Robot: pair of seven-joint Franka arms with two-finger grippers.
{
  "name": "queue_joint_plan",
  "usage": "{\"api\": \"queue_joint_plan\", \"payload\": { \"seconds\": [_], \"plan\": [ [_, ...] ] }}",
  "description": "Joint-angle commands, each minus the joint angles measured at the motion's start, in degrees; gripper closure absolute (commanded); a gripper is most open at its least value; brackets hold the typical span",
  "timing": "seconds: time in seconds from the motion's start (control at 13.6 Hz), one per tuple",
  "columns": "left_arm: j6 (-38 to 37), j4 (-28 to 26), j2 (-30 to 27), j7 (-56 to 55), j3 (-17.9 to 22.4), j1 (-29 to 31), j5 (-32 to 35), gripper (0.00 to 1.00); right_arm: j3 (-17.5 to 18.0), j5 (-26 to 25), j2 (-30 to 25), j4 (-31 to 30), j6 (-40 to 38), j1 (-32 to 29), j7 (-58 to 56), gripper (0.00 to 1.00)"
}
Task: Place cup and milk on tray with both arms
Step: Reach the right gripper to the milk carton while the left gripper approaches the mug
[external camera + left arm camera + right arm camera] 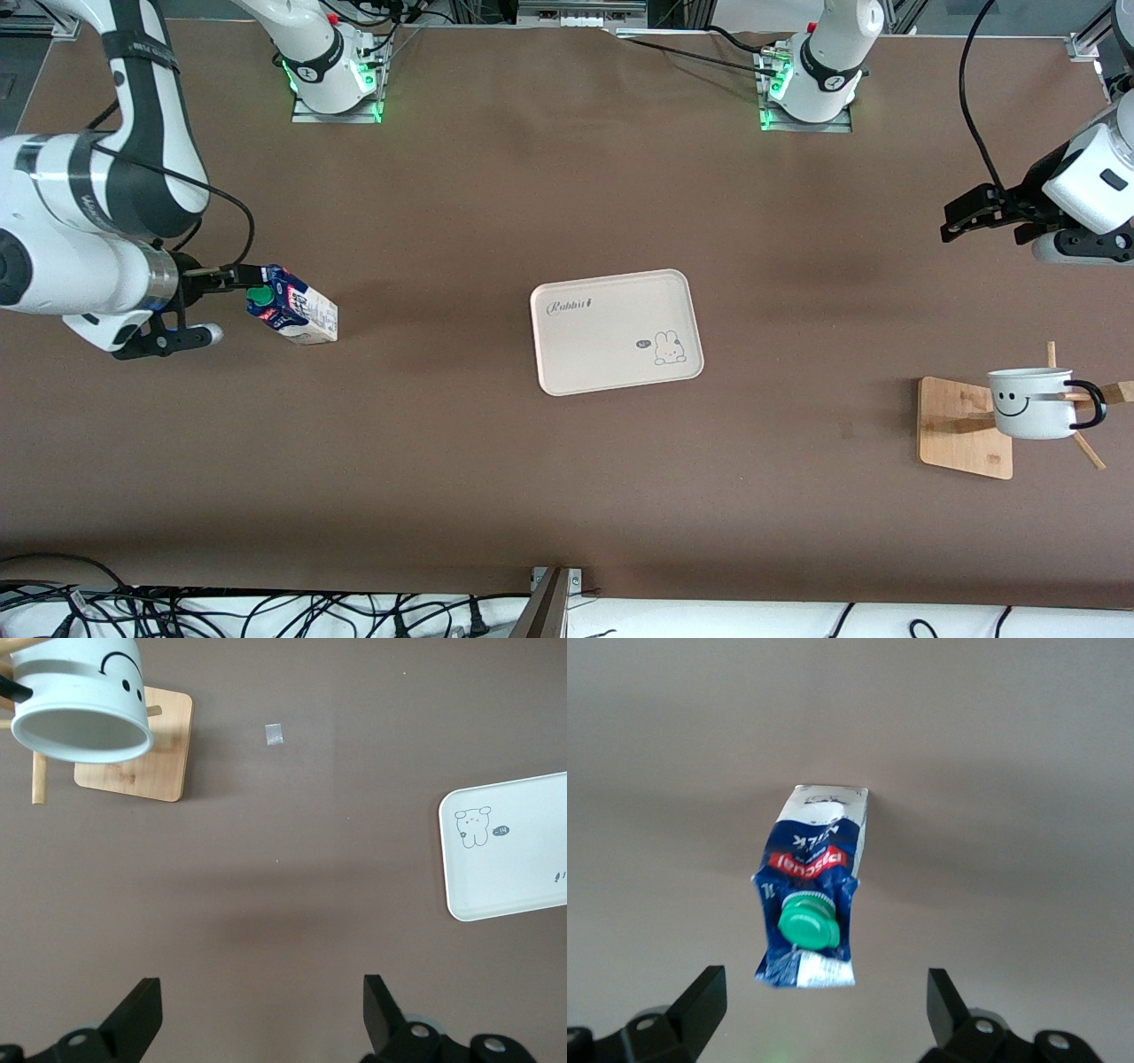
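1. Progress so far is nil, as I read it: neither item has reached its goal, and both pick-ups and both placements are left to do.
2. I see the brown desk carrying everything, with the cream-beige rounded rectangular tray with "Rabbit" lettering near its middle, bare.
3. My right arm reaches in along the desk's edge at its own end. The right gripper hovers well above the milk's cap end; the right wrist view shows its fingers spread wide on either side of the carton, nothing clamped.
4. My left gripper hangs over the desk near the edge at the left arm's end, jaws apart and empty, not yet down at the cup.
5. The pale wooden stand with pegs stands near that same edge, nearer the front camera than the tray.
6. The white mug with a black smiley face hangs on a peg by its thin black handle.
7. The small dark blue and white gable-top milk carton with a green cap stands on the desk, well apart from the tray.
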Motion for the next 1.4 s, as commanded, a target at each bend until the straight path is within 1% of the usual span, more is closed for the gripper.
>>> {"api": "queue_joint_plan", "payload": {
  "seconds": [0.0,0.44,0.81,0.88,1.11,1.25,1.33],
  "plan": [
    [-1.0,1.8,0.9,-0.3,-0.3,0.0,1.0,0.0,0.1,0.8,-1.6,-3.1,2.0,0.0,0.4,0.0],
    [-0.9,1.8,0.8,-0.2,-0.6,-0.1,1.6,0.0,0.8,0.8,-1.6,-6.7,7.1,0.1,0.4,0.0],
    [0.9,1.0,1.2,-0.2,-0.5,0.5,1.9,0.0,1.0,0.8,-1.5,-8.1,7.7,0.2,0.6,0.0],
    [1.8,0.5,1.2,-0.2,-0.3,0.5,1.9,0.0,1.5,0.8,-1.5,-8.4,7.7,0.2,0.6,0.0],
    [13.1,-8.1,-1.1,-0.2,0.7,0.6,1.9,0.0,1.6,0.8,-1.6,-8.9,7.3,0.2,0.6,0.0],
    [18.5,-10.4,-1.0,-0.4,2.0,0.5,1.8,0.0,1.7,0.8,-1.4,-8.9,7.2,0.2,0.6,0.0],
    [22.8,-12.0,-1.0,-0.4,2.0,0.5,1.8,0.0,1.7,0.8,-1.2,-9.0,7.2,0.2,0.6,0.0]
  ]
}}
